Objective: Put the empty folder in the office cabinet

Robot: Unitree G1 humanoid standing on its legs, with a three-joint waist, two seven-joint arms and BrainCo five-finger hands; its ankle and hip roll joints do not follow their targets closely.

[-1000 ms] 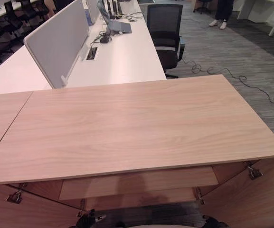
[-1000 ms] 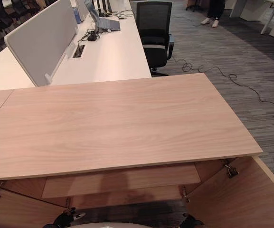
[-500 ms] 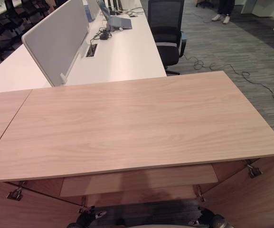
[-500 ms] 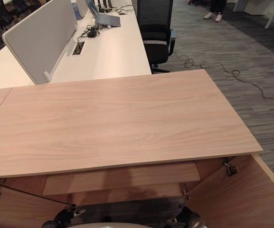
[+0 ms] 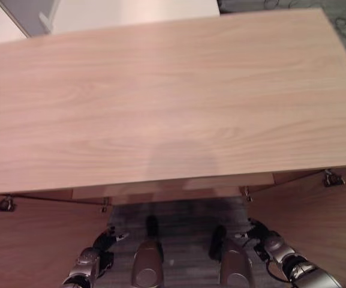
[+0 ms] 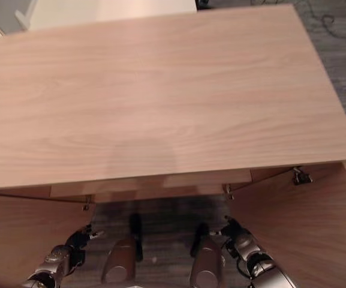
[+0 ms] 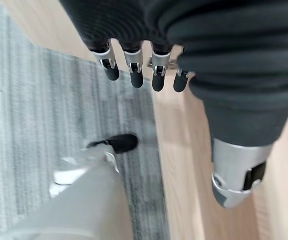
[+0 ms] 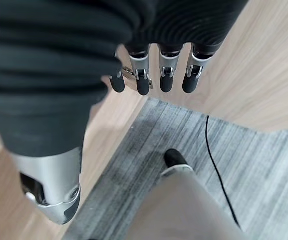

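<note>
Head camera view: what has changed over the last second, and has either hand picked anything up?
The camera has tilted down, so the light wooden cabinet top fills the view. The left hand and right hand now hang low beside the open cabinet doors, fingers relaxed, holding nothing. The cabinet itself has not moved.

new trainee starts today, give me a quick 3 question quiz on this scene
1. True or false: the left hand holds a folder.
2. The cabinet doors below the wooden top are: A) shut B) swung open C) missing
3. What is the state of the right hand?

Key:
1. False; its fingers hang relaxed and hold nothing.
2. B; both doors stand open, with a shelf under the top's front edge.
3. Open and empty, low beside the right door.
</note>
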